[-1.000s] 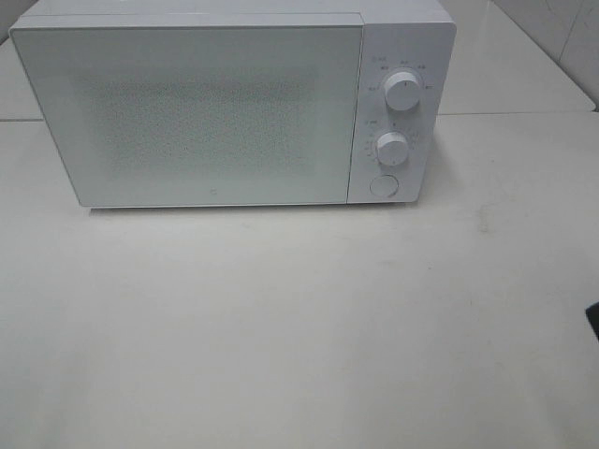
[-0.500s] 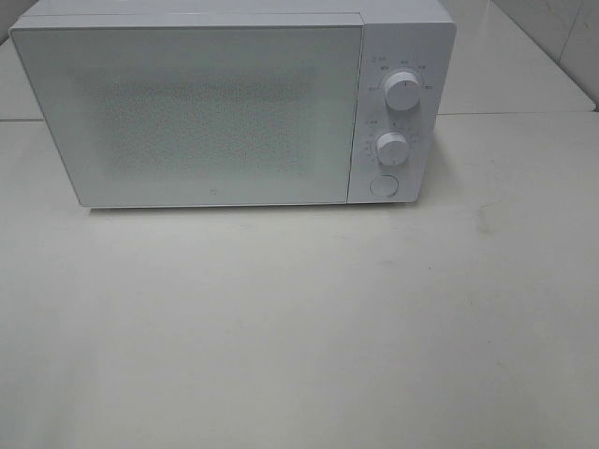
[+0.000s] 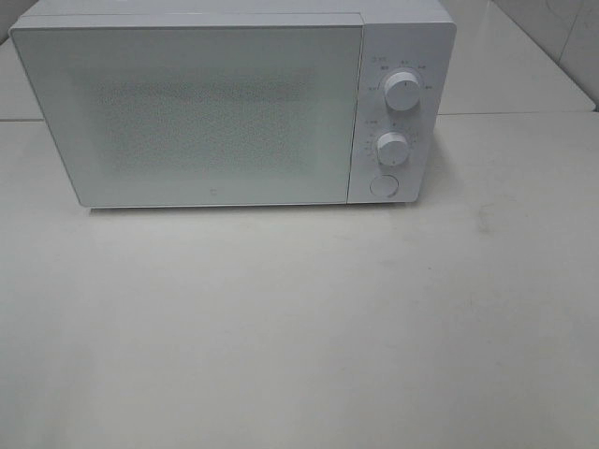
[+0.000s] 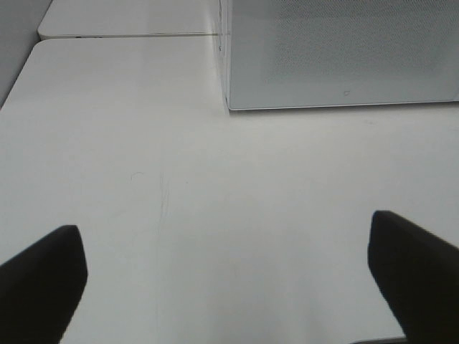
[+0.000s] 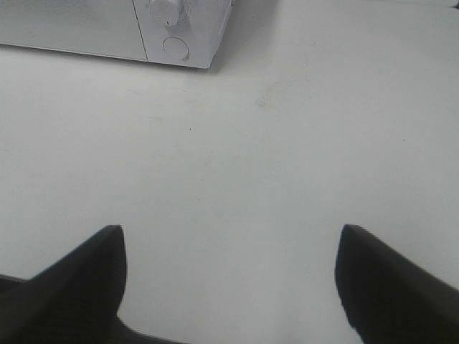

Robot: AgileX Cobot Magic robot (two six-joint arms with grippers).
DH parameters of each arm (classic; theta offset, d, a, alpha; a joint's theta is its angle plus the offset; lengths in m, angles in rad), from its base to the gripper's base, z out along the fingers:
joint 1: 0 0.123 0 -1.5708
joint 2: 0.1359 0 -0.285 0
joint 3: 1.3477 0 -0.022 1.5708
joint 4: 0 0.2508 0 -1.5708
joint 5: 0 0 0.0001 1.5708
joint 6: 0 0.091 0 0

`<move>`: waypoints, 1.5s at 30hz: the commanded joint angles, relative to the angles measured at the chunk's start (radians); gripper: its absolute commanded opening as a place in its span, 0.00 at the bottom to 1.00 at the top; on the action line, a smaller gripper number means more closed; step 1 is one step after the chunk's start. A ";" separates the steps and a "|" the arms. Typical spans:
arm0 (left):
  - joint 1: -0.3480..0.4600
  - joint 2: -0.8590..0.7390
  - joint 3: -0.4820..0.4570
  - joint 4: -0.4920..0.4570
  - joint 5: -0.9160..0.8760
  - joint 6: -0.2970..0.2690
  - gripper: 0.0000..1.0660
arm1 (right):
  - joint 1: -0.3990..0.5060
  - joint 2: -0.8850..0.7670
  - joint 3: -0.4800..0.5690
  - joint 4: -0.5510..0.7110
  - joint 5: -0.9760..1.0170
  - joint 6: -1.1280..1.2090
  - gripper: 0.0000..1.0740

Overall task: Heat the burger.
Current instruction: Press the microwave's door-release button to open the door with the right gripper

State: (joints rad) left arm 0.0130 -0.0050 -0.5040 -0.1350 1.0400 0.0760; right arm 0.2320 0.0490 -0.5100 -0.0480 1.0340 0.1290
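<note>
White table (image 3: 299, 327) bears a shut microwave (image 3: 187, 112), inside unseen; left pincer (image 4: 221, 223) and right pincer (image 5: 229, 229) gape empty

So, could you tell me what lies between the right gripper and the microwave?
Only bare table, with one faint smudge, lies between the open right gripper and the microwave, as the right wrist view shows.
</note>
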 commanded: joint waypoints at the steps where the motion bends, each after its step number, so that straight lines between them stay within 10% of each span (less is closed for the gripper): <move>1: 0.001 -0.024 0.003 -0.001 -0.002 0.002 0.94 | -0.008 -0.076 0.003 -0.002 0.004 -0.015 0.71; 45: 0.001 -0.020 0.003 -0.001 -0.002 0.002 0.94 | -0.008 0.154 -0.033 -0.003 -0.185 -0.021 0.71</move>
State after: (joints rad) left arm 0.0130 -0.0050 -0.5040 -0.1350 1.0400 0.0760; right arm 0.2320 0.1790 -0.5340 -0.0480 0.8910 0.1150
